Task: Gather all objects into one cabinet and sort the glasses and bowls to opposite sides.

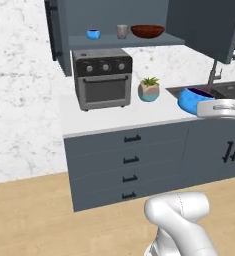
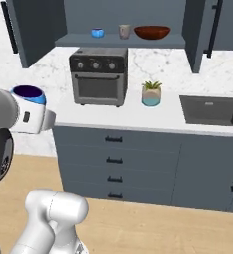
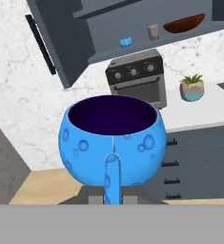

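The dark slate-blue cabinet point(image 1: 114, 12) stands with both doors swung open. On its shelf point(image 2: 118, 41) a small blue vessel point(image 1: 93, 34) sits at the left, the grey-beige tumbler point(image 1: 122, 31) in the middle and the wide reddish-brown bowl point(image 1: 147, 31) at the right. A second blue vessel point(image 3: 112, 140), dimpled, dark inside and with a handle, is held upright in my gripper point(image 3: 112, 193), which is shut on it. This held vessel point(image 1: 193, 99) hangs in front of the counter, well below the shelf and away from it. The fingertips are hidden under the vessel.
A toaster oven point(image 1: 103, 77) and a potted plant point(image 1: 149, 90) stand on the white counter point(image 1: 114, 117) under the cabinet. A sink point(image 2: 209, 110) with a faucet point(image 1: 214, 74) lies to the right. The open right door point(image 1: 204, 25) juts out above the sink. Grey drawers point(image 1: 131, 160) fill the unit below.
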Available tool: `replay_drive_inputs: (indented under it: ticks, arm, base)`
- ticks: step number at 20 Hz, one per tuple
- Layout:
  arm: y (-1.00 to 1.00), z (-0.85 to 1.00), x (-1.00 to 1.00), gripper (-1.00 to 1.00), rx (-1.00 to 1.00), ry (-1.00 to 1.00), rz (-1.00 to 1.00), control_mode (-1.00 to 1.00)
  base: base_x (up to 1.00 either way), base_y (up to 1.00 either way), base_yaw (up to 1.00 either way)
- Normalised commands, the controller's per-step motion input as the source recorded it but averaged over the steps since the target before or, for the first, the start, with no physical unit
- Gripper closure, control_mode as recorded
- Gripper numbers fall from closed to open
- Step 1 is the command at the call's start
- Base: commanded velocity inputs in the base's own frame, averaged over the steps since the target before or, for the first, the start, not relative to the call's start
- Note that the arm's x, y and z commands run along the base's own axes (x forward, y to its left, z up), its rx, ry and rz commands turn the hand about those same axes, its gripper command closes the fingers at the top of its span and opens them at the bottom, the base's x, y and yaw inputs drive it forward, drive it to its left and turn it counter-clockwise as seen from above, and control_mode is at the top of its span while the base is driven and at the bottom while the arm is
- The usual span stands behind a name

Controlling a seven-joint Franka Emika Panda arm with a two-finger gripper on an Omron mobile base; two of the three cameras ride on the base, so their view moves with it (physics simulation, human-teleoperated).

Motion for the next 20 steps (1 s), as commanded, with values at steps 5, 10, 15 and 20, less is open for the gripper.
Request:
replay_drive_inputs:
  ticks: [5,10,15,20]
  arm:
    - [0.0,0.0,0.0,1.0,0.0,0.0,0.0,1.0]
    - [0.0,0.0,0.0,1.0,0.0,0.0,0.0,1.0]
    - [0.0,0.0,0.0,1.0,0.0,0.0,0.0,1.0]
    - [0.0,0.0,0.0,1.0,0.0,0.0,0.0,1.0]
  base:
    - [0.36,0.08,-0.29]
    - [0.64,0.34,-0.24]
    - [0.58,0.16,-0.03]
    - [0.34,0.02,0.01]
